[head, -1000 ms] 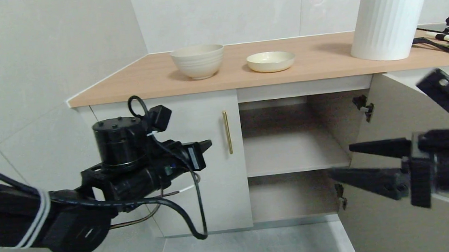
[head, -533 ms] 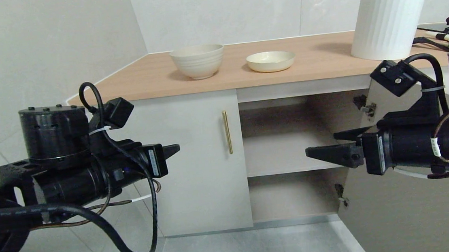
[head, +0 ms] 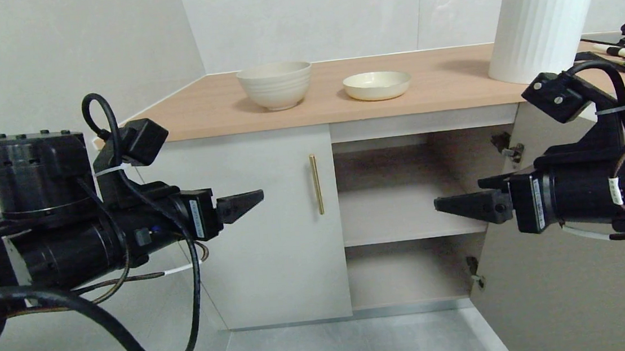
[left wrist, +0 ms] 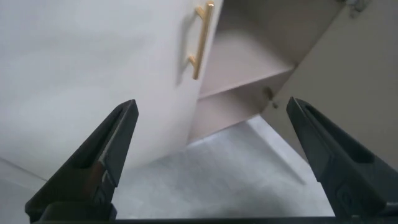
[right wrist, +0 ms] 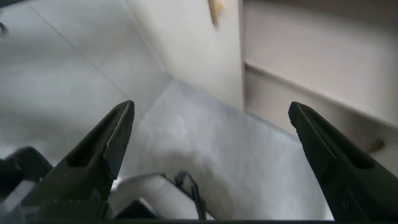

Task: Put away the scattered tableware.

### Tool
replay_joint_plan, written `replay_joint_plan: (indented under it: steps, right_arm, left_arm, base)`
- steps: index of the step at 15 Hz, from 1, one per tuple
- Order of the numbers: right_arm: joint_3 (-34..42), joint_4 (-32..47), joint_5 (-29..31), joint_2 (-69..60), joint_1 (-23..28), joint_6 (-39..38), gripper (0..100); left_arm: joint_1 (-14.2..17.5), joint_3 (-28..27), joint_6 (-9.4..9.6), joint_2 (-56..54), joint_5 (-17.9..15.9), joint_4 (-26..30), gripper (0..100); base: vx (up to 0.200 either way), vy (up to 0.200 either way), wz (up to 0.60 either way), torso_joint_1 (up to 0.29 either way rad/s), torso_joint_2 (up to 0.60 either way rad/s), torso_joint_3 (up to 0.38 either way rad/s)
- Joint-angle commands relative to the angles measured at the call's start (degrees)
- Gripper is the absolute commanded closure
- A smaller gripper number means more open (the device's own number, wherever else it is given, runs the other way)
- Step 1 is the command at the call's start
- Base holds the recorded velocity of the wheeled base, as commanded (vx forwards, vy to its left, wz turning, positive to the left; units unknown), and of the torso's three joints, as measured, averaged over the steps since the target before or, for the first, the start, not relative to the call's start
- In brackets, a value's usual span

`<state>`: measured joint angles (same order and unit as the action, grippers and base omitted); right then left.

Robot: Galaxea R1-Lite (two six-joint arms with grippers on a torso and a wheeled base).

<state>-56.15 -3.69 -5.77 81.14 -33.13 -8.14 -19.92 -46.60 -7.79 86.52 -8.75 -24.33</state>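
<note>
A cream ribbed bowl and a shallow cream dish stand side by side on the wooden countertop. My left gripper hovers below counter height in front of the closed left cabinet door. In the left wrist view its fingers are spread wide with nothing between them. My right gripper hangs before the open cabinet bay, level with the middle shelf. Its fingers are also far apart and hold nothing.
The left door carries a gold handle. The right cabinet door is swung open beside my right arm. A tall white ribbed cylinder stands on the counter at the right, with dark utensils behind it. Grey floor tiles lie below.
My right gripper has moved left at the middle shelf's height. My left arm has drawn back toward the camera and lifted slightly. Bowl and dish have not moved.
</note>
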Motion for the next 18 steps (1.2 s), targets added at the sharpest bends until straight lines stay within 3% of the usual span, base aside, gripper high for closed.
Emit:
replay_joint_plan:
  steps: [1,10,18]
  right_arm:
    - [-1.15,0.27,0.93,0.42,0.0,-0.03,0]
    - [-1.42,0.27,1.37,0.86,0.0,-1.52,0]
    - [-1.33,0.27,1.37,0.95,0.0,-1.44,0]
  left_arm:
    - [0.23,-0.07,0.06,-0.47,0.4,0.07,0]
    - [0.23,-0.15,0.14,-1.61,1.55,0.16,0]
    - [0.85,-0.24,0.14,-2.76,1.55,0.16,0]
  base:
    - [0.0,0.0,0.0,0.0,0.0,0.0]
    - [0.0,0.0,0.0,0.0,0.0,0.0]
    - [0.2,0.0,0.0,0.004,0.0,0.001]
